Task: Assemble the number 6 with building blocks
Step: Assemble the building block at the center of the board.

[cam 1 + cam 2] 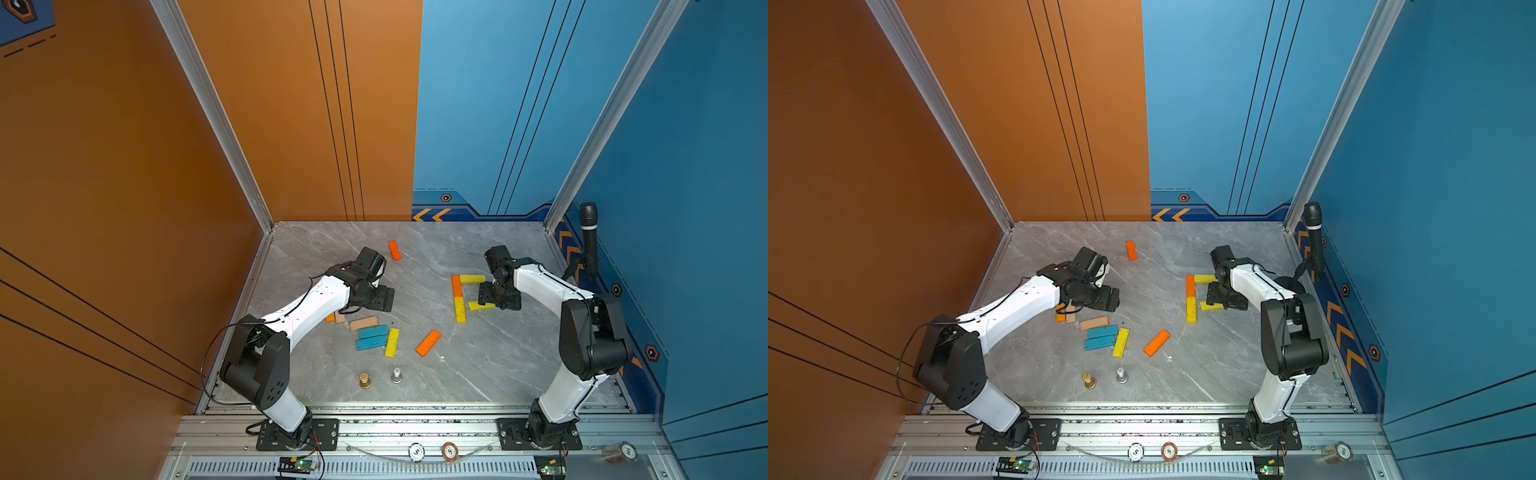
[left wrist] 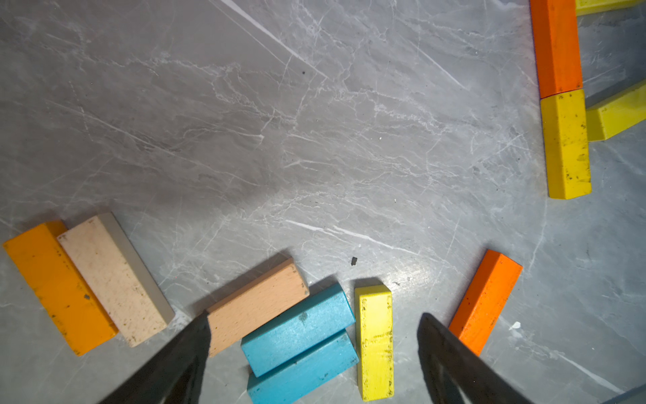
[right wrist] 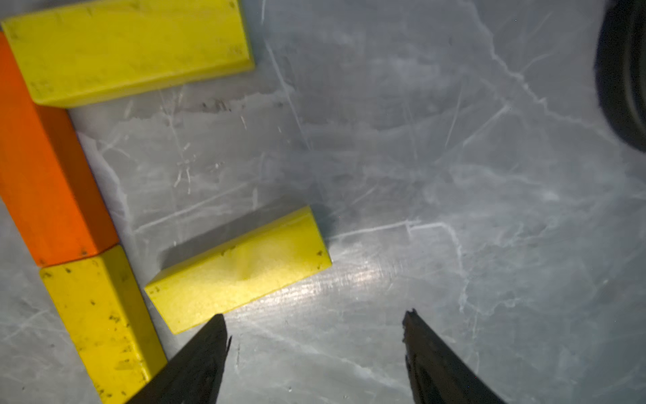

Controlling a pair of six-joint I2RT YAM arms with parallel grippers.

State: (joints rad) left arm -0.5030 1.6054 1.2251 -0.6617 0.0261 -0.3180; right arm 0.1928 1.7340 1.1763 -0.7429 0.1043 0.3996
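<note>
Four building blocks stand as a partial figure in both top views. An orange block (image 1: 457, 285) and a yellow block (image 1: 460, 309) lie end to end, and a yellow block (image 1: 472, 279) lies across the top. A fourth, tilted yellow block (image 3: 237, 269) rests loose beside them. My right gripper (image 3: 314, 314) hovers open just past that tilted block, with nothing between its fingers. My left gripper (image 2: 314, 321) is open above the loose pile: tan block (image 2: 257, 304), two teal blocks (image 2: 299, 328), yellow block (image 2: 374, 341), orange block (image 2: 486, 300). Another orange block (image 1: 394, 250) lies far back.
An orange block (image 2: 59, 286) and a pale tan block (image 2: 115, 278) lie side by side under the left arm. A gold pawn (image 1: 365, 380) and a silver pawn (image 1: 397, 375) stand near the front. A microphone (image 1: 589, 237) hangs on the right wall. Chip discs (image 1: 416, 451) lie on the front rail.
</note>
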